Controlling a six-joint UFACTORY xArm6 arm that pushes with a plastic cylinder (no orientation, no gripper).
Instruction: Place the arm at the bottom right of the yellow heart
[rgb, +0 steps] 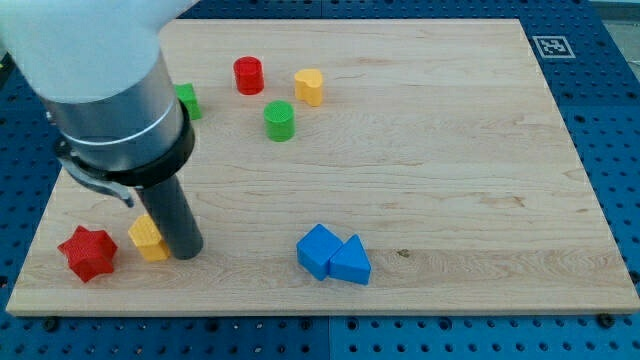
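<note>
The yellow hexagon (146, 238) lies near the view's bottom left of the wooden board (430, 150), partly hidden by my rod. My tip (185, 253) rests on the board right against the hexagon's right side, slightly below its middle. A red star (87, 253) lies just left of the hexagon.
A blue cube (318, 250) and a blue triangle (350, 262) touch each other at the bottom middle. Near the top sit a red cylinder (248, 76), a yellow heart, a green cylinder (279, 121) and a green block (187, 100) half hidden by the arm.
</note>
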